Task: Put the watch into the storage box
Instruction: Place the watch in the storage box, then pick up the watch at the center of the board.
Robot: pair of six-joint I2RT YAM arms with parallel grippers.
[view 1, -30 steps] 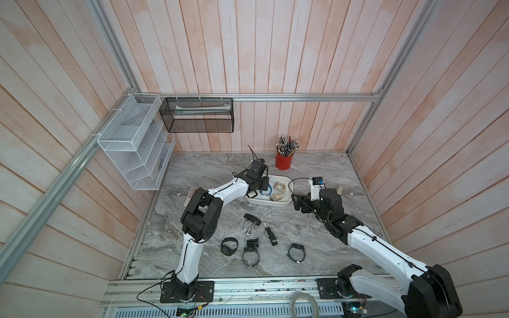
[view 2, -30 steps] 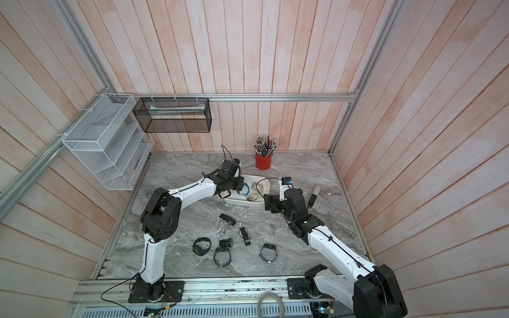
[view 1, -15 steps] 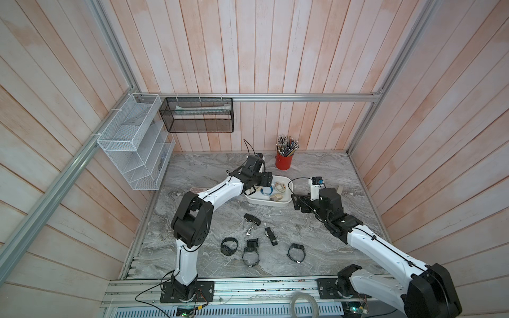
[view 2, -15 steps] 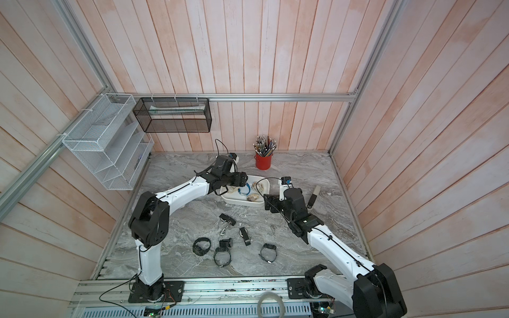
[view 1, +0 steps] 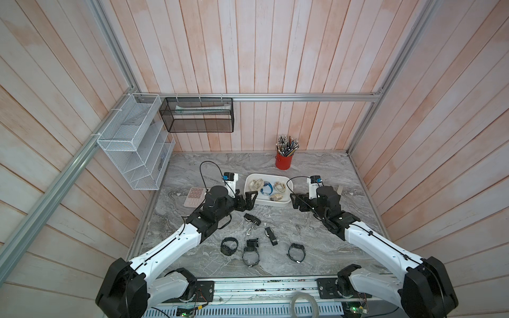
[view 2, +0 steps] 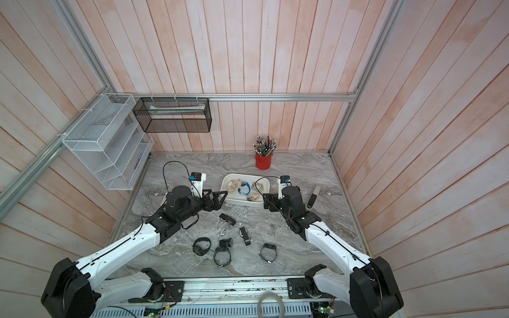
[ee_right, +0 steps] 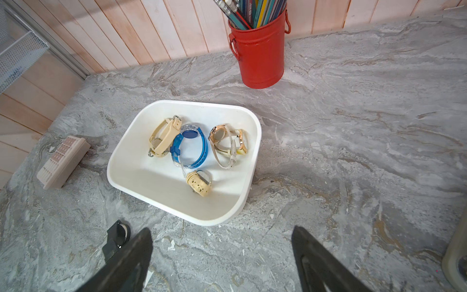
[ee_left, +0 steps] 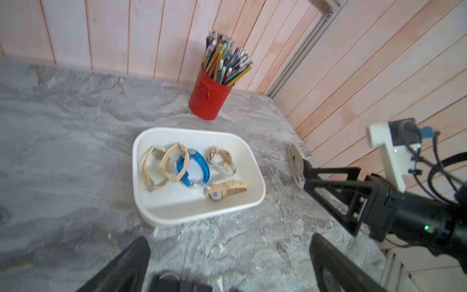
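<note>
Both grippers are empty. The left gripper (view 1: 247,201) stands wide open just beside the left end of the storage box (view 1: 268,204). The right gripper (view 1: 297,202), its jaws also well apart, sits just beside the box's front right corner.

The box lies toward the back of the bench (view 1: 316,242), open side up, with its long axis running side to side, parallel to the back wall. A blue watch (ee_right: 190,134) and several cream ones lie inside.

The black watches are out on the bench in front of the box. The nearest watch (view 1: 252,218) lies just ahead of the left gripper. The unbuckled watch (view 1: 270,236) lies stretched flat, its long axis pointing from the box toward the front edge, slightly slanted. The looped watch (view 1: 229,246) and two others form the front row.

With a gripper at each end, a careless swing could shove the box. Both arms reaching for the middle could knock together. A flat strap may slip from a pinch, and a dangling strap could snag the rim.
</note>
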